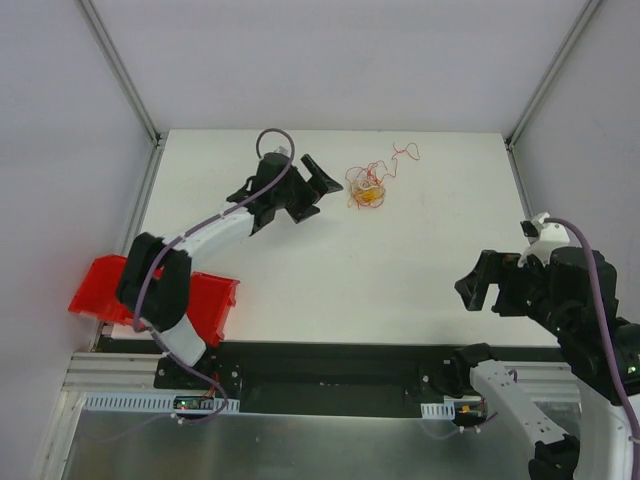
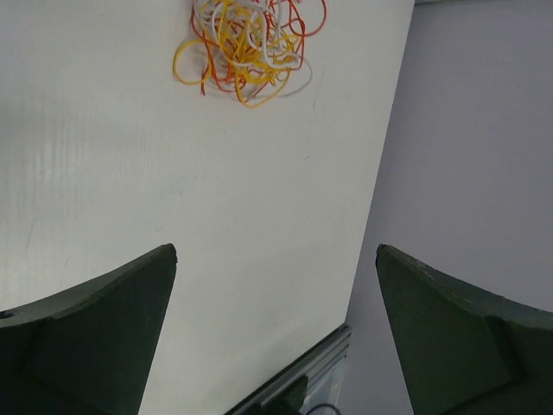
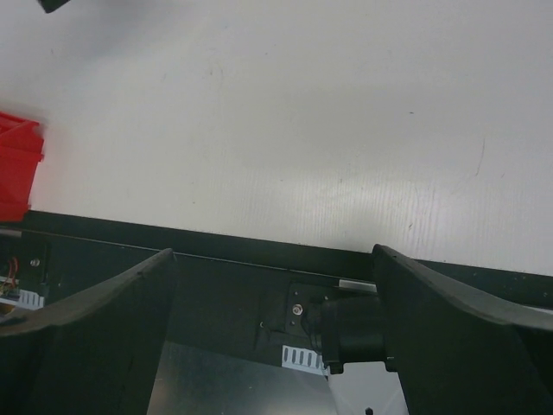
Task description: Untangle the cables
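A white label [image 3: 302,356] on the base rail is too small to read. The cables [image 1: 368,188] lie in a red, yellow and white tangle at the far middle of the table [image 1: 350,270]. The left gripper [image 1: 322,186] hangs just beside them, jaws spread, holding nothing. The right gripper [image 1: 476,284], likewise spread and bare, is well apart near the front. A red bin [image 1: 218,300] sits front-left, partly under the left arm.

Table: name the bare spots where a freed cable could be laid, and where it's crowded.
Widest bare stretch: the table's middle, between the left gripper, the right gripper and the near edge. The far right corner, beyond the cables, is bare too. Crowded: around the tangle, and near left by the red bin.
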### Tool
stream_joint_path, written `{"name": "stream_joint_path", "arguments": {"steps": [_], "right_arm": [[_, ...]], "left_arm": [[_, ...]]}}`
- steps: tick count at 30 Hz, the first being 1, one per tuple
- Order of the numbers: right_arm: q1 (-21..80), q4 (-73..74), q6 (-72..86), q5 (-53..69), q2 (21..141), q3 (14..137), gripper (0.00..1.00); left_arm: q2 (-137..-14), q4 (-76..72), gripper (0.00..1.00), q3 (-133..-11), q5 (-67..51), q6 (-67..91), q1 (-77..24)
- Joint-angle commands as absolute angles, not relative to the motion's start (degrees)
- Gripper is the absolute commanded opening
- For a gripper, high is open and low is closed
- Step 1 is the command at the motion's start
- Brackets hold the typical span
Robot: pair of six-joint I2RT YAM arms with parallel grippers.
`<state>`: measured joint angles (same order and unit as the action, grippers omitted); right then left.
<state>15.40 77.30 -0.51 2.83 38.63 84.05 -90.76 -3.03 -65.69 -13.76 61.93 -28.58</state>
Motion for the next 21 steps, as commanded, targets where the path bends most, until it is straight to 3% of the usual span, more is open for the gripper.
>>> {"name": "stream_joint_path", "arguments": {"steps": [1, 9, 12, 16, 21], "right_arm": [[15.1, 87.7, -1.8, -2.5, 37.5, 86.3, 0.96], [15.2, 91.0, -2.2, -11.4, 36.1, 88.9, 0.96], [15.2, 91.7, -2.4, -14.5, 36.2, 89.0, 0.96], [15.1, 92.1, -1.6, -17.0, 36.2, 89.7, 0.96], [15.1, 92.1, 1.2, -17.0, 36.0, 88.0, 0.96]], "left_arm": [[-102.7, -16.6, 0.99, -72.9, -6.2, 69.9, -30.9], [-122.9, -15.7, 0.97, -91.9, 4.1, 77.1, -32.6], [-130.1, -11.7, 0.94, -99.7, 2.6, 79.7, -33.0], [-134.1, -10.8, 0.79, -101.1, 1.1, 86.0, -34.1], [-132.8, -10.7, 0.63, -100.5, 0.2, 79.6, -34.3]]}}
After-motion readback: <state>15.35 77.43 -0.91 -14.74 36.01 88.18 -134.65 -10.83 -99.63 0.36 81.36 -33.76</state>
